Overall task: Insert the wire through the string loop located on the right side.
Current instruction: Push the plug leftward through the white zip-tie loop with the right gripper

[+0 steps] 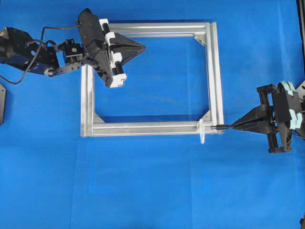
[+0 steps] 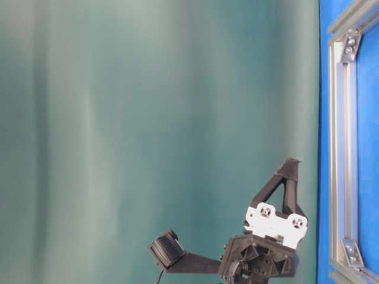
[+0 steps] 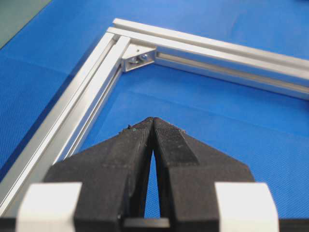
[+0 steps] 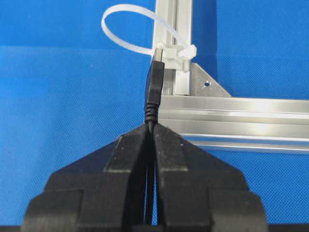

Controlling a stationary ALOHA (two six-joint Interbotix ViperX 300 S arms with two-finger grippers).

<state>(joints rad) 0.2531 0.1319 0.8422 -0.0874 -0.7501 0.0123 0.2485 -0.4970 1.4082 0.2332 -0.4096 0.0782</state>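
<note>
The left end effector (image 1: pixel 143 47) is seen pressed together and empty over the aluminium frame (image 1: pixel 150 129). At the frame's right corner, the wire (image 4: pixel 155 92) is pinched by the right end effector (image 4: pixel 150 126); its wrist view shows the plug tip at the string loop (image 4: pixel 126 26).

i've got the frame (image 1: pixel 152 78) mid-table, string loop (image 4: pixel 126 30) at its lower right corner, the wire (image 4: pixel 155 92) plug tip just at the loop, right gripper (image 1: pixel 233 126) behind it, left gripper (image 1: pixel 140 47) over the frame's upper left.
</note>
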